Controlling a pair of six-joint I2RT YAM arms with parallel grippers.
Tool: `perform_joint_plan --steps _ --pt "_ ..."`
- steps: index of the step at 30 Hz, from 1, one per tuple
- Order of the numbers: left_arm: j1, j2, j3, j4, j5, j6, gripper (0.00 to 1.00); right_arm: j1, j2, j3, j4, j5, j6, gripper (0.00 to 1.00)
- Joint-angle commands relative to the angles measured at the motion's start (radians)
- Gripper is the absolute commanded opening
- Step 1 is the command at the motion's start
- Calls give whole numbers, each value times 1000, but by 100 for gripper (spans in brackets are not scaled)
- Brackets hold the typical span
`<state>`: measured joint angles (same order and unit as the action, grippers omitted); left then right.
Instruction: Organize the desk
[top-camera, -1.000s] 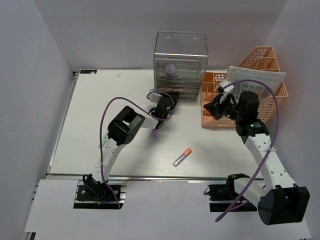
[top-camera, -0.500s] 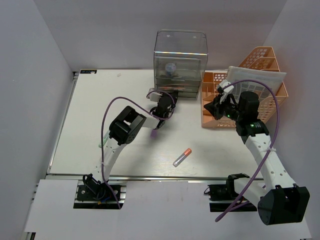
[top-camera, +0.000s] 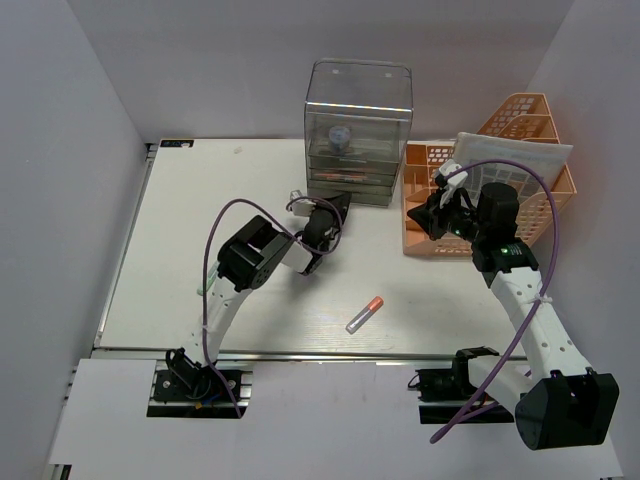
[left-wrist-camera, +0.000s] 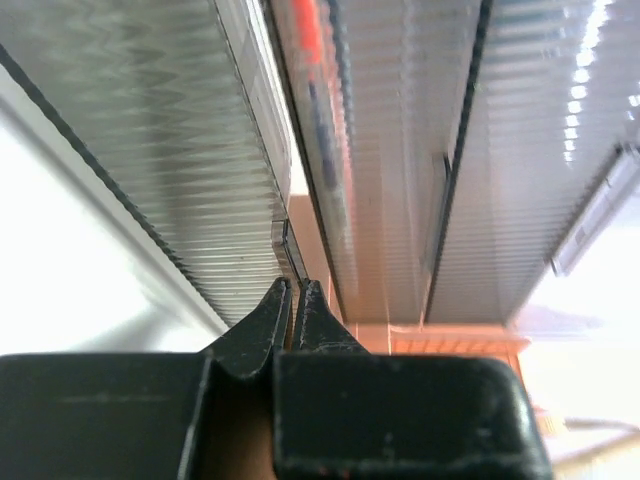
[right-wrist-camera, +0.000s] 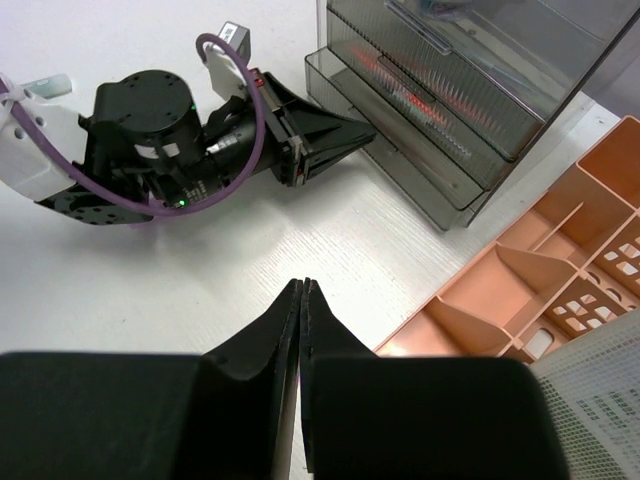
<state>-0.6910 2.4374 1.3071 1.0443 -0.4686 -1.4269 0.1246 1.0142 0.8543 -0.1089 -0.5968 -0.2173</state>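
Note:
The desk (top-camera: 200, 250) is a white tabletop with a small tube with an orange cap (top-camera: 365, 314) lying near its front. My left gripper (top-camera: 335, 206) is shut, its tips (left-wrist-camera: 293, 288) right at the front of the lowest drawer (right-wrist-camera: 400, 140) of the clear drawer box (top-camera: 360, 120). That drawer sticks out slightly past the ones above. I see nothing clamped between the jaws. My right gripper (right-wrist-camera: 302, 285) is shut and empty. It hovers over the left edge of the orange mesh tray rack (top-camera: 500, 170).
A white mesh-patterned sheet (top-camera: 515, 160) leans on the rack. Something red (left-wrist-camera: 308, 40) lies in one drawer and a small blue object (top-camera: 342, 137) in the top one. Grey walls close in left, right and behind. A metal rail (top-camera: 300, 352) runs along the front edge.
My left gripper has closed from partly open to shut, and its wrist has turned and drawn slightly back from the drawer box. The right arm has not moved.

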Motion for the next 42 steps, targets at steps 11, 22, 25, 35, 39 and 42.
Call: perform_joint_plan --steps 11,22,25,35,39,42 --pt "-42 -196 -258 108 84 59 0 -10 12 0 6 -35 -13 4" --pt "-42 -317 -289 -116 127 56 64 -13 40 5 -12 -64 -30 35" --pt "-42 -356 -301 -138 139 57 74 -17 50 9 -49 -136 -80 52" --pt "-32 -716 -394 -467 255 295 64 -8 76 5 -440 -537 -715 47" --pt "-1 -931 -443 -722 331 481 0 13 84 -38 -549 -567 -970 16" --pt "24 -1104 -459 -959 390 708 0 59 118 -44 -577 -525 -1047 18"
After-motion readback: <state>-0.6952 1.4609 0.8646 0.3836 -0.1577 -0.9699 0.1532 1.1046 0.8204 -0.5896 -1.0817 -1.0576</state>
